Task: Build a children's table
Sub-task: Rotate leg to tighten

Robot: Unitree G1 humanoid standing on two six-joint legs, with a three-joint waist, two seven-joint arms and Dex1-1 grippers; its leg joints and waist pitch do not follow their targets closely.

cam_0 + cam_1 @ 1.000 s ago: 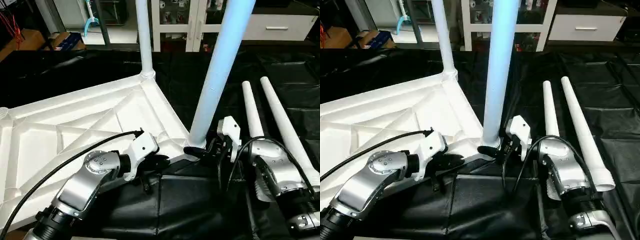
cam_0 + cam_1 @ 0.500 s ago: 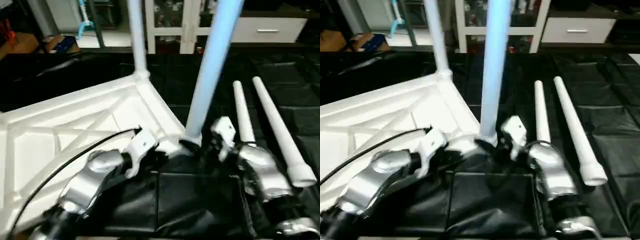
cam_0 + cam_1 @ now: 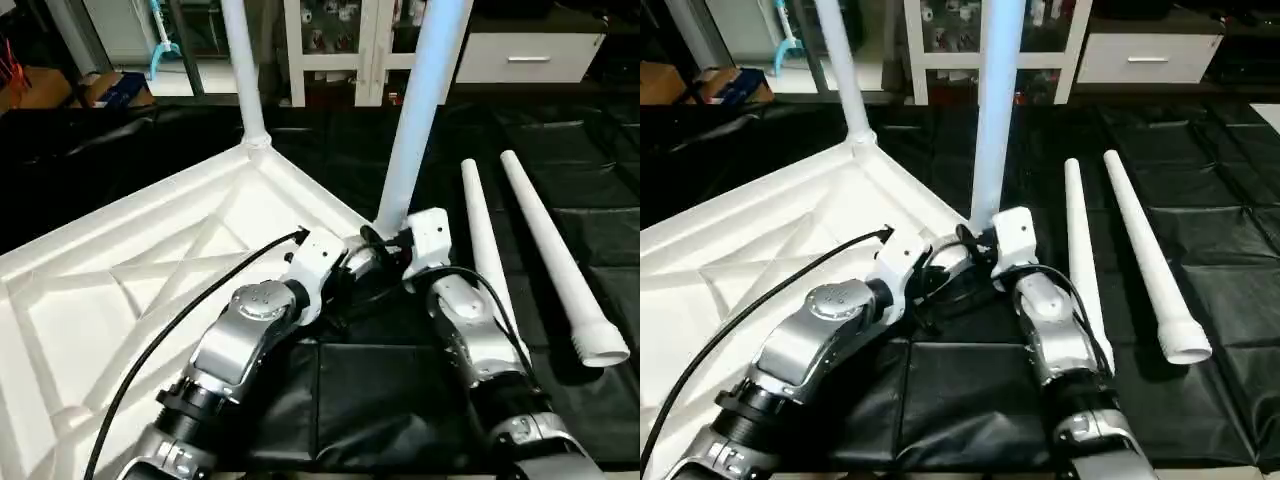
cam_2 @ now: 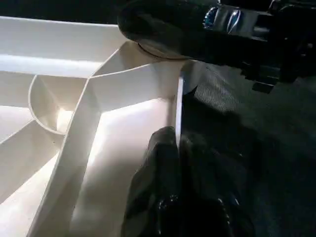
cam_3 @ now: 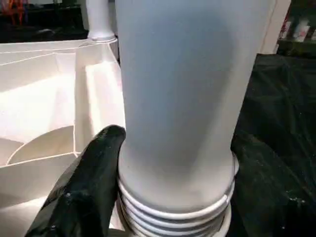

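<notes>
The white tabletop (image 3: 150, 270) lies upside down on the black-draped counter (image 3: 380, 400), its X-ribbed underside facing up; one leg (image 3: 420, 110) stands upright in the near corner socket, another (image 3: 240, 70) in the far corner; two loose legs (image 3: 484, 250) lie side by side on the black sheet, well apart from the top, on the right. The right gripper (image 5: 173, 197) has its jaws spread around the base of the near leg, one black finger (image 5: 89, 187) touching it; the left gripper (image 4: 178, 187) has its jaws pressed together on the thin rim of the tabletop, just beside that corner.
</notes>
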